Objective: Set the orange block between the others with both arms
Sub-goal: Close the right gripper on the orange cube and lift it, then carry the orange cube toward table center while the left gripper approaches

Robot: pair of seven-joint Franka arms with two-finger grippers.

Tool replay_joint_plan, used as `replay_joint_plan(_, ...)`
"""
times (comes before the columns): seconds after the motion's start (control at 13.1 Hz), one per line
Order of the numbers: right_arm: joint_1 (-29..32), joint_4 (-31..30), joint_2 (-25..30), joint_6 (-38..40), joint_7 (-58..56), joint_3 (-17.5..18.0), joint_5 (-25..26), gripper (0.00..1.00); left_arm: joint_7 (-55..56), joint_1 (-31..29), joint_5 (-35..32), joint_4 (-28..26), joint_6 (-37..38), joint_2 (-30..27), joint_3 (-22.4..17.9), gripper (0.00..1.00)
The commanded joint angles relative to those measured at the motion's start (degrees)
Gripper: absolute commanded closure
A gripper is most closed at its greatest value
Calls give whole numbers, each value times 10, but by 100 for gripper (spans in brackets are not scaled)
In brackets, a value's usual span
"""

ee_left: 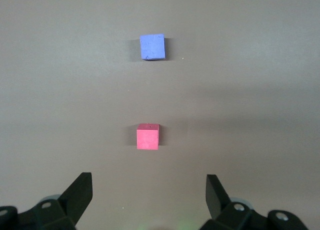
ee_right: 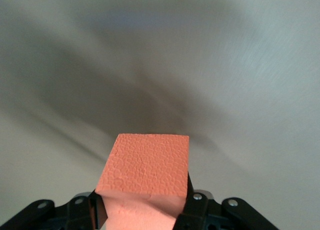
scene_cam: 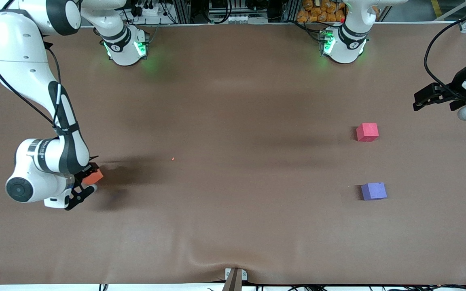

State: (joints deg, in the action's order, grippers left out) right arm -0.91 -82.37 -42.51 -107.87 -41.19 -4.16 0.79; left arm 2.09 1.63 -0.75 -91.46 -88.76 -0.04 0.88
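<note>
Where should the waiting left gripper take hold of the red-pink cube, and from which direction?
Grip two opposite flat side faces of the red-pink cube, coming straight down from above. It sits flat and alone on the table, apart from the purple cube, and the open left gripper looks wide enough.

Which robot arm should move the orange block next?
The right arm, probably. Its right gripper is shut on the orange block at its own end of the table. The left gripper waits open near the red-pink cube and purple cube, well placed to receive it later.
</note>
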Motion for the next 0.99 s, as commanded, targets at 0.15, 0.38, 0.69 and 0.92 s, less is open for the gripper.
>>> replay_joint_plan(0.15, -44, 21, 34, 20, 119, 28, -100, 65, -1, 0, 3, 4, 0, 0, 0, 0)
replay_joint_plan(0.38, -87, 17, 31, 28, 254, 33, -205, 65, -1, 0, 3, 3, 0, 0, 0, 0)
replay_joint_plan(0.69, -217, 18, 27, 3, 476, 31, -315, 66, -1, 0, 3, 3, 0, 0, 0, 0)
replay_joint_plan(0.92, -304, 18, 9, -111, 605, 31, -328, 66, -1, 0, 3, 2, 0, 0, 0, 0)
